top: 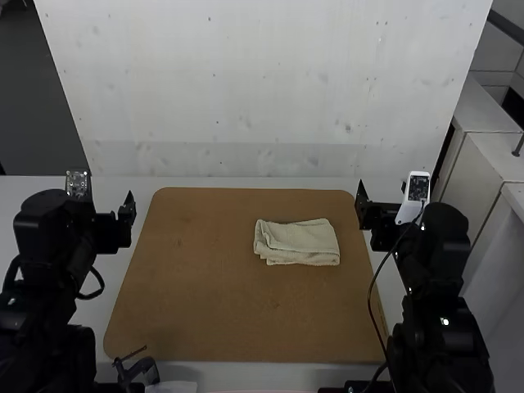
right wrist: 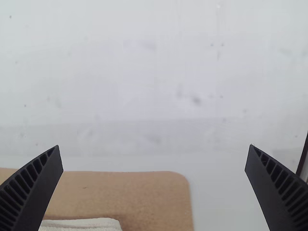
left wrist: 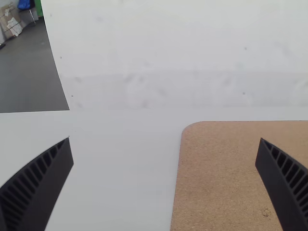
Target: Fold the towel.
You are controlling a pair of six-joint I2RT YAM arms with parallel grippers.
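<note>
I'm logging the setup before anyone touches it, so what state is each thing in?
Cream woven cloth towel: folded into a small, rough rectangle, layers uneven at its left end in the high view.
Brown rounded-corner board: lying flat.
Black left gripper: jaws open, empty.
Black right gripper: jaws open, empty.
Thin black cable: slack, curving down beside the right arm.
</note>
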